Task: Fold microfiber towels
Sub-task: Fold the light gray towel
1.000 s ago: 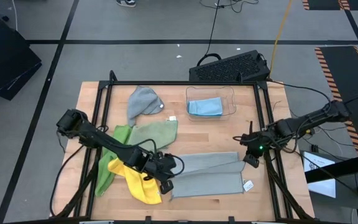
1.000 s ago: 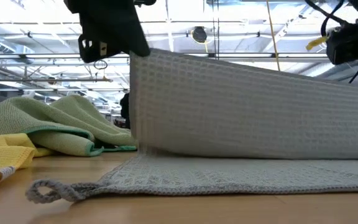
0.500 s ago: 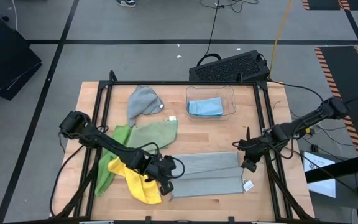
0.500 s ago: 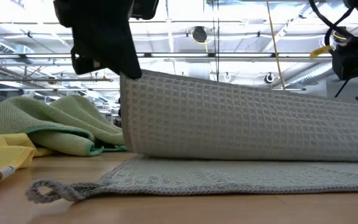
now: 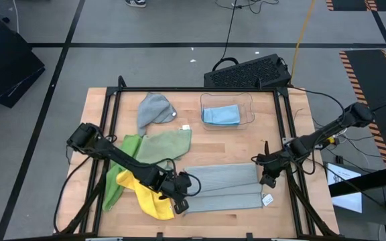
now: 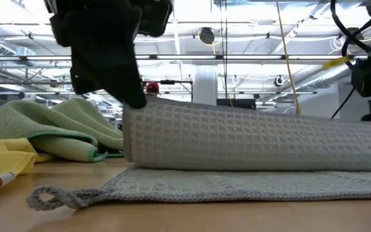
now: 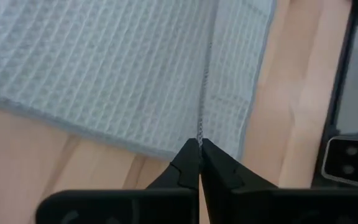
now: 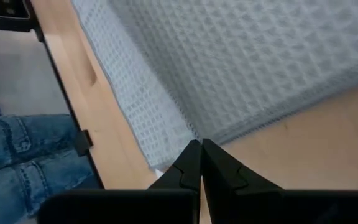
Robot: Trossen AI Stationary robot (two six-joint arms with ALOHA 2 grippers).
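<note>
A grey waffle microfiber towel (image 5: pixel 223 187) lies near the table's near edge, one half turned over the other. My left gripper (image 5: pixel 181 198) is shut on the turned-over half's left corner. My right gripper (image 5: pixel 265 176) is shut on its right corner. In the low view the upper half (image 6: pixel 250 138) arches a little above the lower half (image 6: pixel 237 187), which lies flat on the wood. To the left lie a yellow towel (image 5: pixel 149 195), a bright green one (image 5: pixel 116 177) and a sage green one (image 5: pixel 166 144). My left gripper pinches the edge of the upper half at its left corner (image 7: pixel 200 132) between its two fingers, slanting down from the table's left. That corner (image 6: pixel 134 109) hangs just above the lower half. My right gripper pinches the upper half's right corner (image 8: pixel 193 133) between its two fingers, slanting down from the table's right. The cloth runs nearly straight between the two holds.
Another grey towel (image 5: pixel 154 110) lies bunched at the far left. A clear bin (image 5: pixel 228 99) at the far side holds a light blue towel (image 5: pixel 221 115). A black case sits beyond the far edge. A person's jeans (image 8: pixel 17 162) show beyond the table's near edge.
Both grippers have sunk and gone toward the table's near edge, staying shut on the towel's corners. The raised half has come down from a steep slope to a low arch over the lower half, which has stayed flat.
</note>
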